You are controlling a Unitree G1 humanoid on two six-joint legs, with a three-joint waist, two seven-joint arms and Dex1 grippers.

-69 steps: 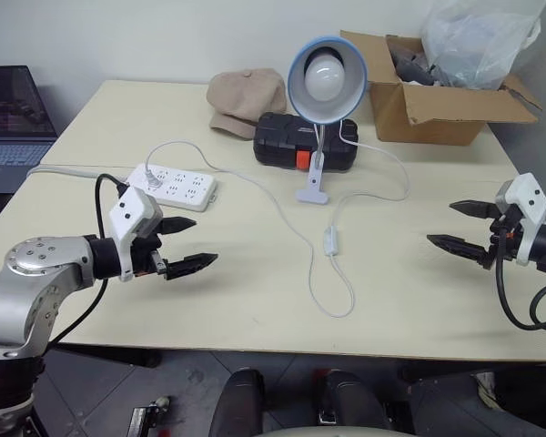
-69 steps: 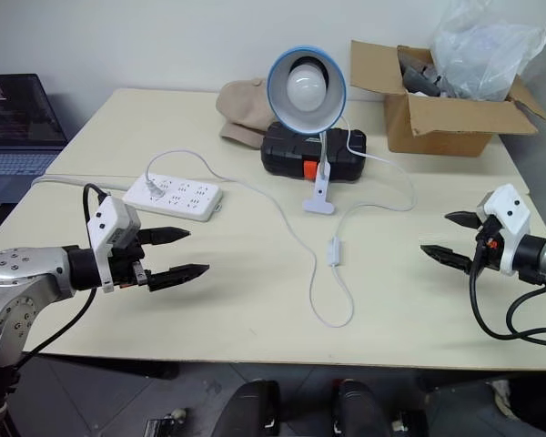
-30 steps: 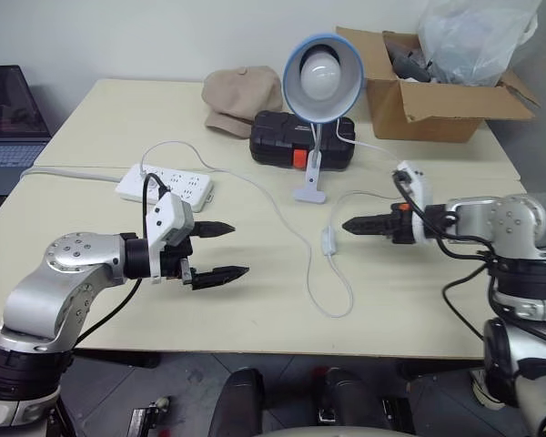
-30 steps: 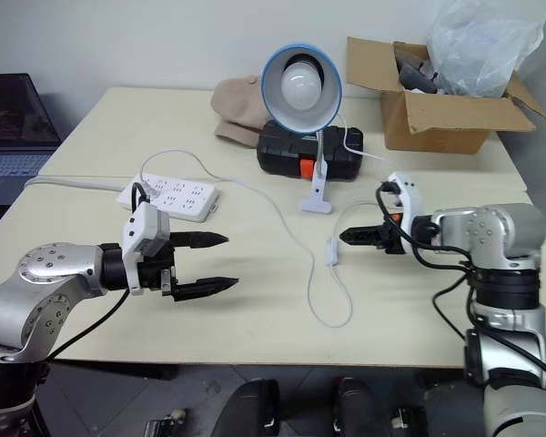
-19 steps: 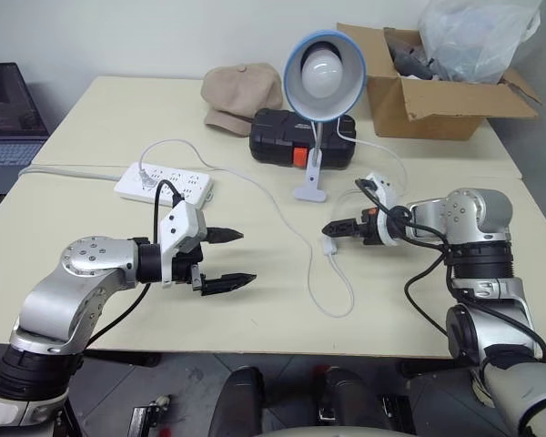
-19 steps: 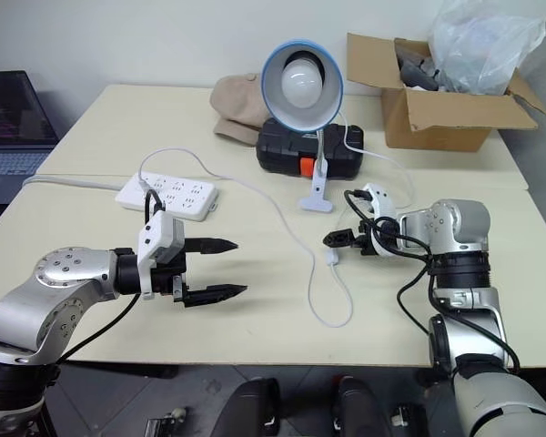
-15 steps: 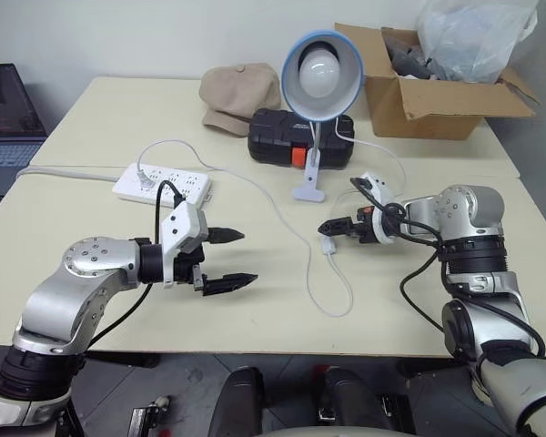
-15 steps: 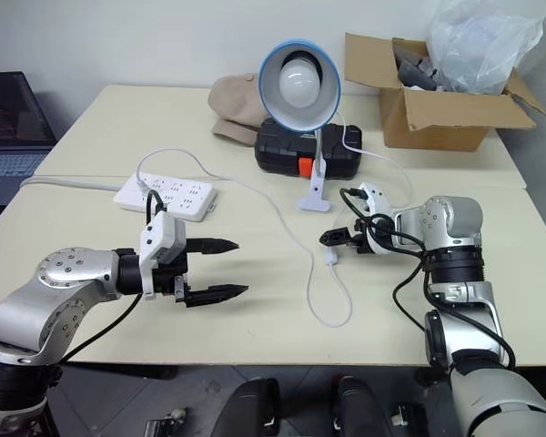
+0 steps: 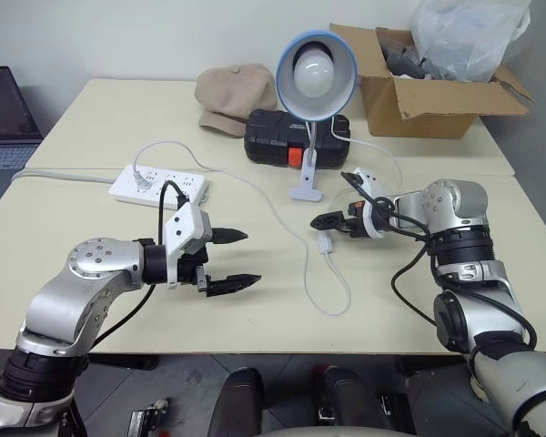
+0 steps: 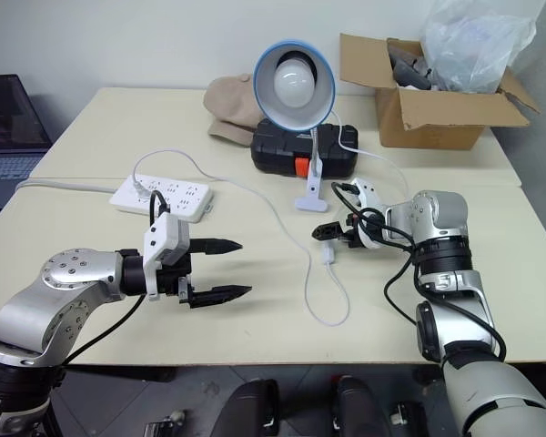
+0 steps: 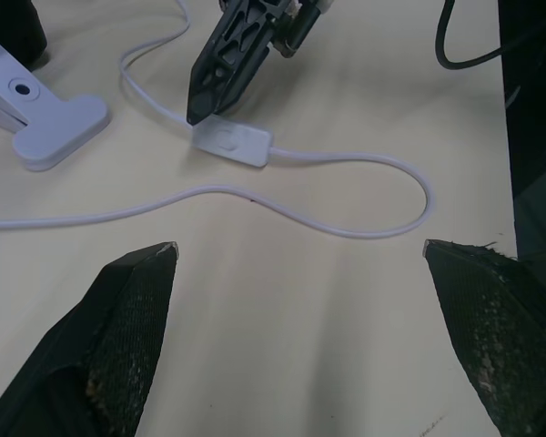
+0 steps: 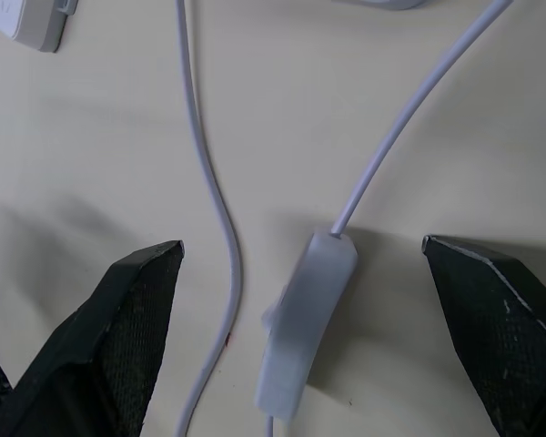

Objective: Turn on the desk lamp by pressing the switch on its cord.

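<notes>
The desk lamp [image 9: 316,62] has a light-blue shade and a white bulb that shows no glow. It stands on its white clamp base [image 9: 305,192] mid-table. Its thin white cord [image 9: 342,298] loops toward the front edge, with the slim white switch [image 9: 325,243] lying on the tabletop. My right gripper [image 9: 320,222] hovers just over the switch's far end, open; in the right wrist view the switch [image 12: 300,337] lies between its spread fingers [image 12: 141,273]. My left gripper [image 9: 246,258] is open and empty, left of the cord.
A white power strip [image 9: 159,187] lies at the left. Behind the lamp are a black case [image 9: 273,137] and a beige cap [image 9: 235,91]. A cardboard box [image 9: 428,91] with a plastic bag stands at the back right. A laptop [image 9: 0,127] sits at the far left.
My right arm has swung in from the table's right side and sunk until its fingers straddle the switch. The left gripper came a little toward the cord, then held still.
</notes>
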